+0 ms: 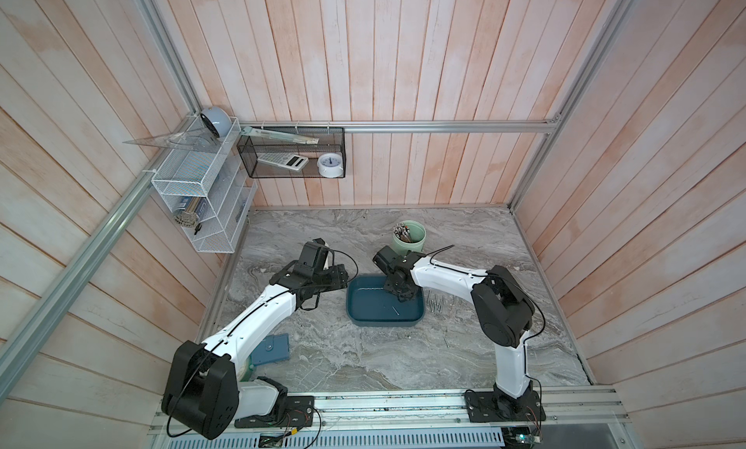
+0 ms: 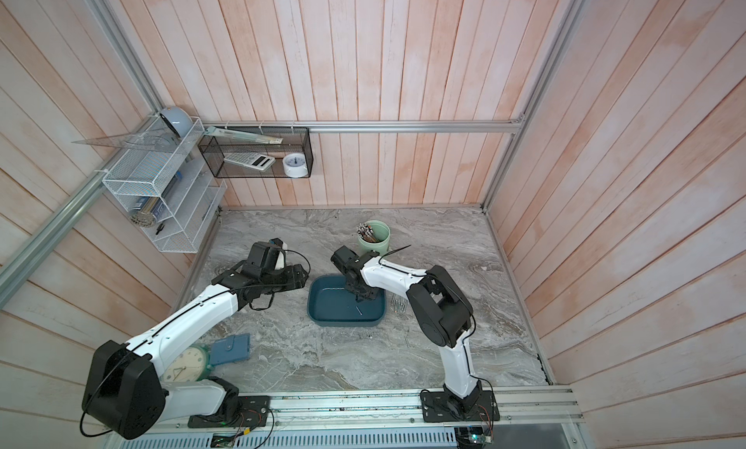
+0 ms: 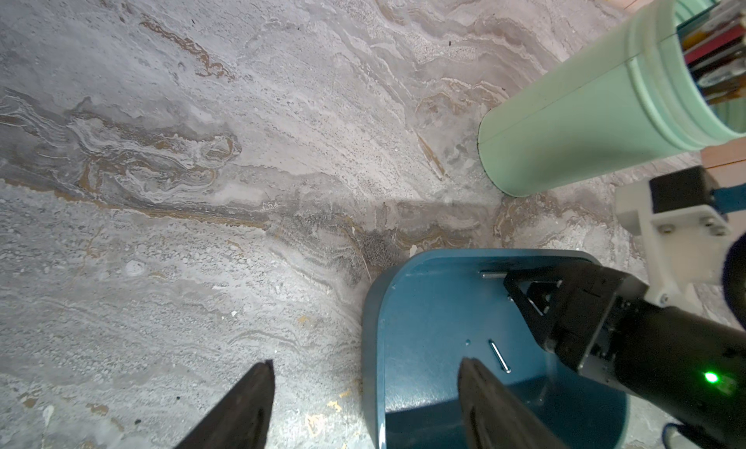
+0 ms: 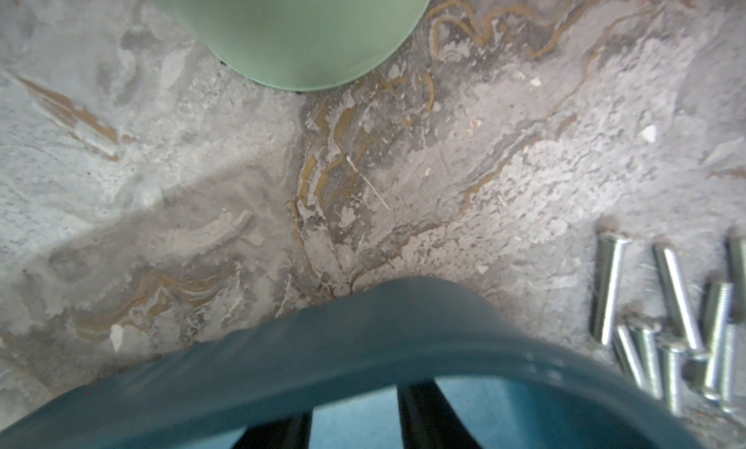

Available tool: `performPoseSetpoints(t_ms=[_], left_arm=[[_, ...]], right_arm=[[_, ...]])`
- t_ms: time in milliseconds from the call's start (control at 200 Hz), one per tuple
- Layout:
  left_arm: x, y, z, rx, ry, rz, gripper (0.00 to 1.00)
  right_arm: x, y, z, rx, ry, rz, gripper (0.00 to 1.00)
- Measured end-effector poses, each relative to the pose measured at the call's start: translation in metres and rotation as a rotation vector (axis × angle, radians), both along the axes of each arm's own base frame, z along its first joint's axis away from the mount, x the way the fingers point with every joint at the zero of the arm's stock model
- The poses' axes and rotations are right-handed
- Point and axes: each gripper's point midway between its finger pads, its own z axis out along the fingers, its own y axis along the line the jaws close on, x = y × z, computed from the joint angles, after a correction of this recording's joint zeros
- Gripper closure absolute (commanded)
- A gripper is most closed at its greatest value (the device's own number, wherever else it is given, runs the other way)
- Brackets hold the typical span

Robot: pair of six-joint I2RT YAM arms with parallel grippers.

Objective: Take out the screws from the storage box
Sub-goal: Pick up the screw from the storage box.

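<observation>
The storage box (image 1: pixel 363 305) (image 2: pixel 335 307) is a shallow teal tray in the middle of the marble table. One of the screws (image 1: pixel 395 310) (image 3: pixel 499 356) lies on its floor, and a second one (image 3: pixel 492 274) lies at the far wall, just off my right gripper's tips. Several screws (image 1: pixel 435 303) (image 4: pixel 666 326) lie on the table right of the tray, with a single one (image 1: pixel 445 341) nearer the front. My right gripper (image 1: pixel 397 295) (image 4: pixel 355 422) reaches down inside the tray, open, with only blue floor between its fingers. My left gripper (image 1: pixel 341 277) (image 3: pixel 365 370) hangs open over the tray's left rim.
A pale green cup (image 1: pixel 409 237) of pencil-like sticks stands just behind the tray. A blue-grey case (image 1: pixel 274 348) and a green clock (image 2: pixel 189 362) lie front left by the left arm. A white wire shelf (image 1: pixel 193 184) and a black mesh basket (image 1: pixel 290 152) hang on the walls.
</observation>
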Motion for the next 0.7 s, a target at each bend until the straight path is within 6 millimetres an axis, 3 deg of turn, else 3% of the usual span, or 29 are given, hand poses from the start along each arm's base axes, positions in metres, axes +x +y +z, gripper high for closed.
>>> performPoseSetpoints(t_ms=[700], left_arm=[[-0.0004,0.0011,0.0028,-0.004,-0.011,0.002,0.23]], right_arm=[[0.0082,0.0036,-0.0086,0.006,-0.019,-0.05,0.62]])
